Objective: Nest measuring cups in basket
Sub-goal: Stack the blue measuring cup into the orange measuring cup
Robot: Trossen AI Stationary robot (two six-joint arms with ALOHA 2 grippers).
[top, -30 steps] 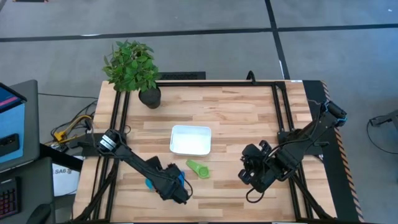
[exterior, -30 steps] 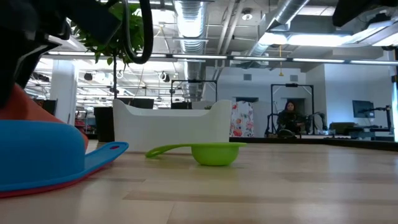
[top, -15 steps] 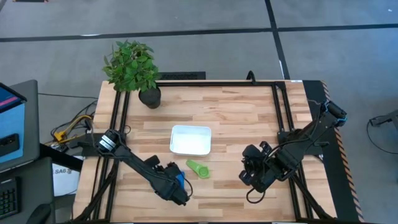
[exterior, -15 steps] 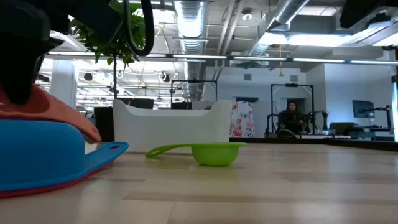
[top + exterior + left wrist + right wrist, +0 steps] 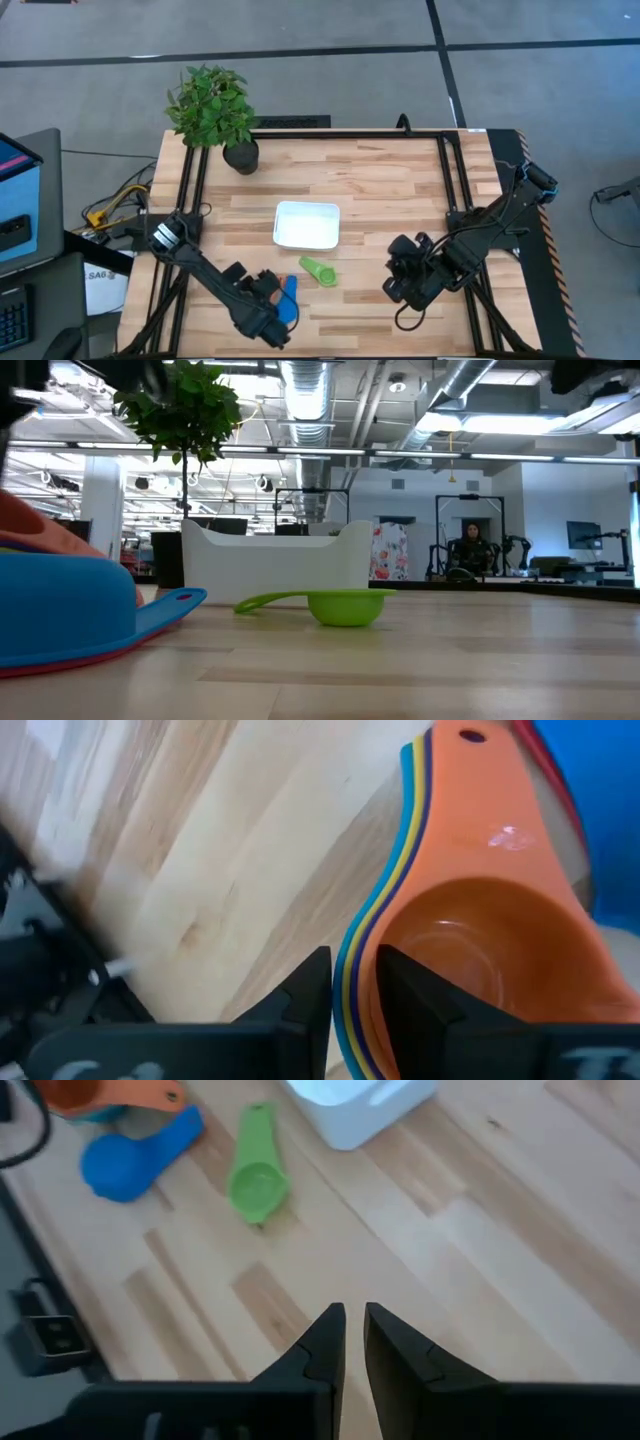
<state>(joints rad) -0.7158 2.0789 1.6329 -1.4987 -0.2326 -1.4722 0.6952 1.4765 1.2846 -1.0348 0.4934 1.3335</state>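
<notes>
Your left gripper point(image 5: 352, 982) has its jaws pinched on the edge of the stacked measuring cups point(image 5: 470, 935) near the desk's point(image 5: 400, 190) front. Your right gripper point(image 5: 354, 1332) hangs nearly closed, holding nothing. The green cup point(image 5: 319, 271) lies before the basket point(image 5: 307, 225).

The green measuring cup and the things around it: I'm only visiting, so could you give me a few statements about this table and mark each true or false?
1. The green measuring cup lies on the table, outside the basket. True.
2. The basket holds a stack of cups. False: it looks empty in the high view.
3. An orange cup sits on top of a nested stack beside the left gripper. True.
4. The right gripper is holding the green cup. False: it hovers over bare wood, holding nothing.
5. The potted plant stands inside the basket. False: it stands apart at the table's far left corner.
</notes>
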